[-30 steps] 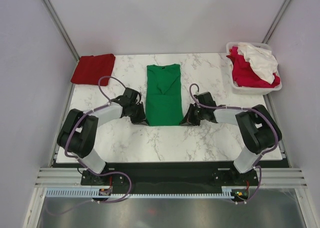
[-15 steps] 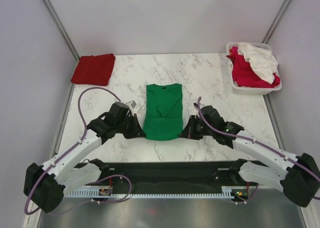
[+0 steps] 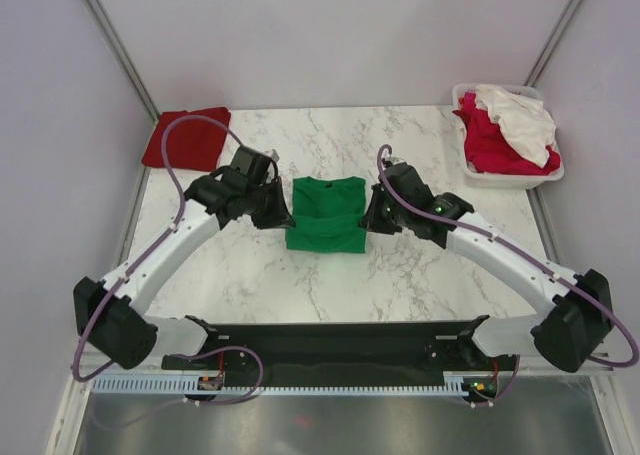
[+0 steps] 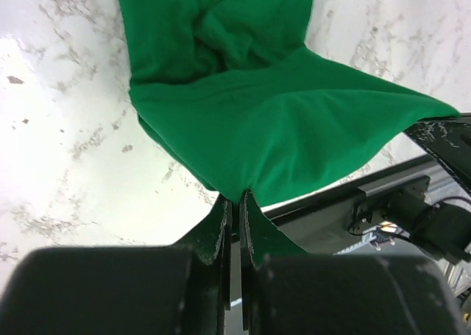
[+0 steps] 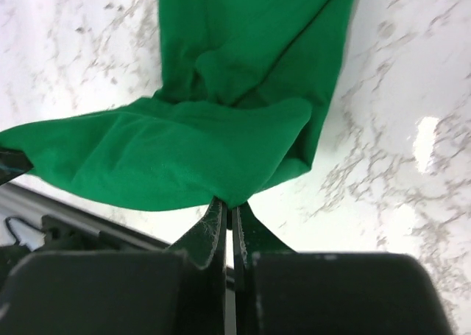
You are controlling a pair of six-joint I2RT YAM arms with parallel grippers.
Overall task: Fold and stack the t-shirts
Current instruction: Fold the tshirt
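Top external: crumpled shirts (image 3: 497, 143) fill basket (image 3: 510, 182); left tool (image 3: 284, 219), right tool (image 3: 367, 221) clamp green shirt (image 3: 325, 213).

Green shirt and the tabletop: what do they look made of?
Green shirt: soft matte cloth, probably cotton; it sags and creases in folds. Tabletop: white slab with grey veins, glossy glare patches; marble or a marble-print laminate, can't tell.

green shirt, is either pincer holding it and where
Both. The left pincer pinches the green t-shirt at the left corner of its lifted edge, the right pincer at the right corner.
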